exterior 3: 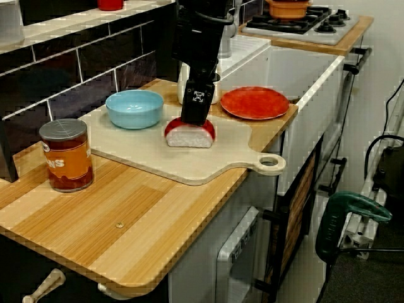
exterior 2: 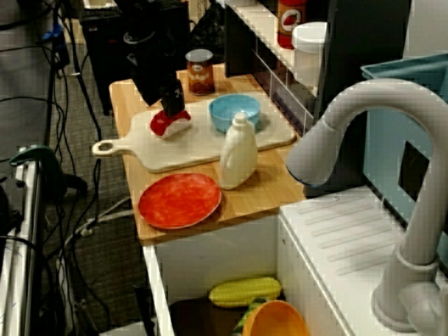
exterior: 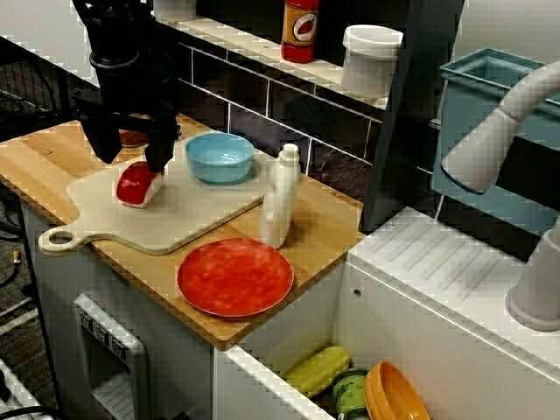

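The gripper [exterior: 131, 159] over the toy sushi [exterior: 138, 184]
Jaws spread wide, the red and white sushi lies right under them on the cutting board [exterior: 188, 219]

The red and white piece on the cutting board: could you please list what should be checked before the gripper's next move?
1. Gripper directly above the red and white piece: ok.
2. Jaws open: ok.
3. Contact with the piece: cannot tell.
4. Piece lying on the cutting board: ok.
5. Blue bowl standing apart from the gripper: ok.
6. White bottle upright, off to the side: ok.
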You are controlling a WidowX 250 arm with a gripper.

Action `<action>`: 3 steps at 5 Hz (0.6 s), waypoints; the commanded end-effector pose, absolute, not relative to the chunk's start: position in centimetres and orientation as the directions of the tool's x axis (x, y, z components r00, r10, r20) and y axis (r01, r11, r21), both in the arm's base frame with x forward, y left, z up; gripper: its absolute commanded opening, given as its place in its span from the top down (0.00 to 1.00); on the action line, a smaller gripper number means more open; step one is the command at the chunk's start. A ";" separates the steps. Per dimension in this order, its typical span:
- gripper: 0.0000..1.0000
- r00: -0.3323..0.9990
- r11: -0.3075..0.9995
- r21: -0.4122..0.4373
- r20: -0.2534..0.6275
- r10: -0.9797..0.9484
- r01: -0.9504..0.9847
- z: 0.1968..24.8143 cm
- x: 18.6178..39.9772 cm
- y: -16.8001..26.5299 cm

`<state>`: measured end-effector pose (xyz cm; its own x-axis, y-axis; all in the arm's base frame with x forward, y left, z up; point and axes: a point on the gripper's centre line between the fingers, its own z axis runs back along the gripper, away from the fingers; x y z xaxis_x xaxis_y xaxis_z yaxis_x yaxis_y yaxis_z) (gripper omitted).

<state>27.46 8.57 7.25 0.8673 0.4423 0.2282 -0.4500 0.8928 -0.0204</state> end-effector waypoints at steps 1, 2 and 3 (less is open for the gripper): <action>0.00 0.873 0.899 0.028 0.250 0.418 -0.438 6.7 28.0 8.6; 0.00 0.874 0.898 0.041 0.251 0.416 -0.438 6.3 28.1 9.1; 0.00 0.878 0.896 0.055 0.237 0.416 -0.440 6.2 28.1 9.4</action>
<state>27.67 8.76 4.70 0.8846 0.4203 0.2023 -0.4391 0.8966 0.0573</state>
